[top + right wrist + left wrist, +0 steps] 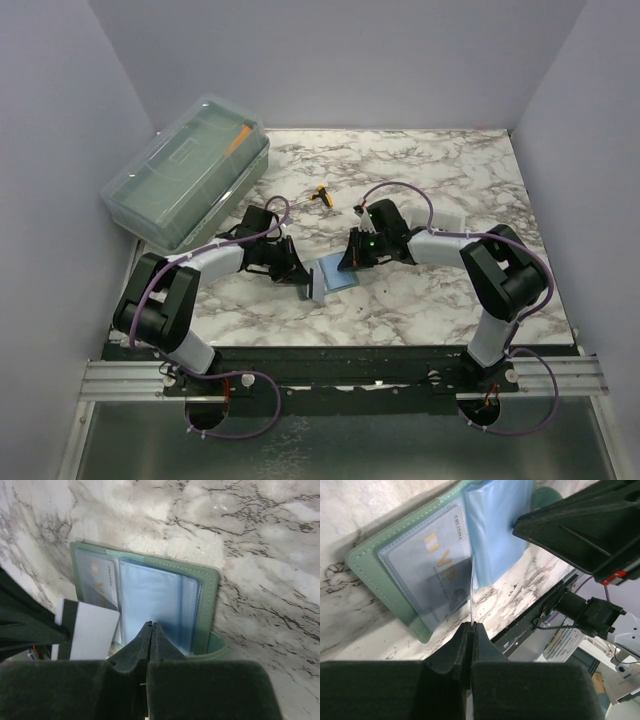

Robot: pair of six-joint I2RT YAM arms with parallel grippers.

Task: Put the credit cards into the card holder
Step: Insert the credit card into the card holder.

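The card holder (370, 567) lies open on the marble-patterned desk (250, 530) between both grippers. It is stitched sage-green leatherette with glossy bluish pockets. One VIP card (427, 562) is already pocketed, just ahead of the left gripper (471, 625). That gripper is pinched shut on a thin, stiff white card (95, 630), not yet inserted. The right gripper (150, 626) is closed, its tips against the limp pocket leaves (150, 595).

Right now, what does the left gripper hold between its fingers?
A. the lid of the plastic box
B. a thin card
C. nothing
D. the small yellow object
B: in the left wrist view the left gripper is shut on a thin card, seen edge-on and pointing at the open green wallet.
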